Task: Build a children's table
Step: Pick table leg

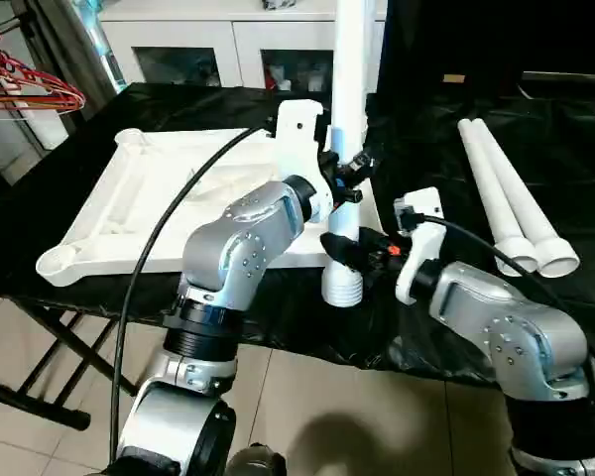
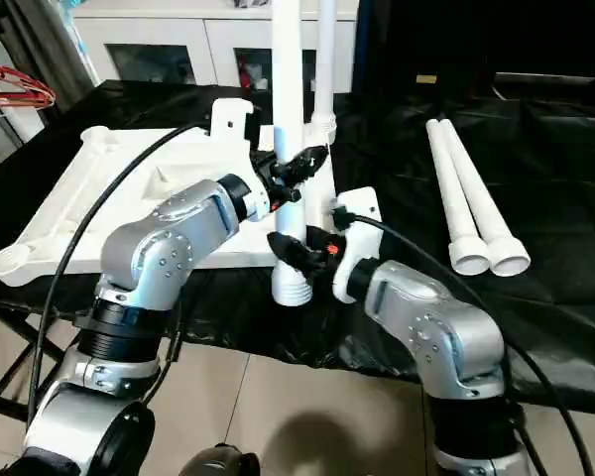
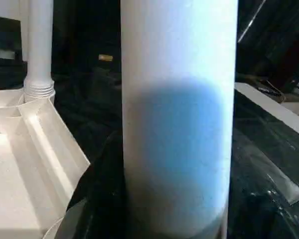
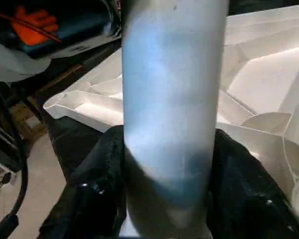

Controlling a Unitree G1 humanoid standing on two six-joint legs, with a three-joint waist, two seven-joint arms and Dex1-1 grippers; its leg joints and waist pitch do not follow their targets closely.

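While the white table top (image 1: 178,198) lies underside up on the black-covered desk (image 1: 456,327), both grippers hold one upright white leg (image 2: 290,119) just beside its near corner. The left gripper (image 2: 296,169) pinches the leg higher, the right gripper (image 2: 296,253) near its ribbed end. Another leg (image 2: 324,59) stands in the far corner socket; two more legs (image 1: 511,203) lie side by side.

No readable writing anywhere: no text, label, brand, number or sign can be made out on anything in these views.
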